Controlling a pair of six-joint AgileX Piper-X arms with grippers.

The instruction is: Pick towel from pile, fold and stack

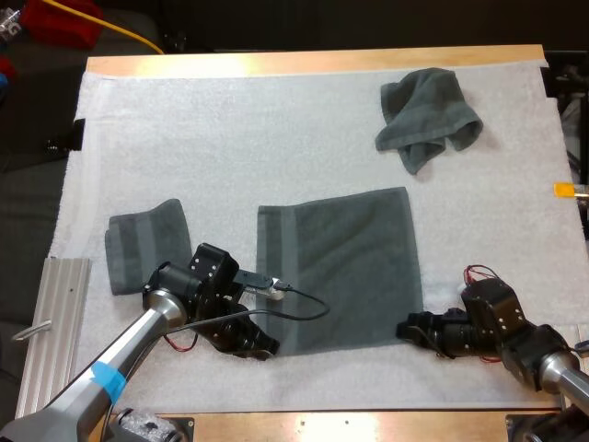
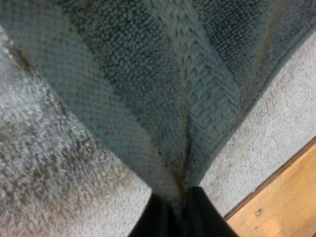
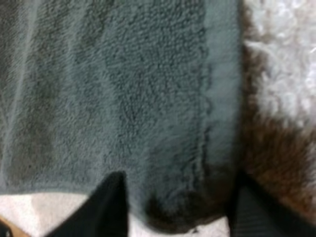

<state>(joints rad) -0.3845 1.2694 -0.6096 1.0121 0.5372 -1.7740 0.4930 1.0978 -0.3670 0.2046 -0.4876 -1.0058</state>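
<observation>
Nubby cloth towel (image 1: 340,272), fuzzy white mat (image 1: 230,138)

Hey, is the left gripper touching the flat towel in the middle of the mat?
Touching. In the left wrist view the left gripper is shut on the near corner of the flat towel, and the cloth gathers in folds that run into the pinch.

- three dark grey-green towels all up: one flat towel (image 1: 345,267), one folded towel (image 1: 143,244), one crumpled towel (image 1: 428,115)
- two arms' worth of grabbers: left end effector (image 1: 265,348), right end effector (image 1: 407,328)
- just one white mat (image 1: 230,138), one wooden surface (image 1: 276,63)
</observation>
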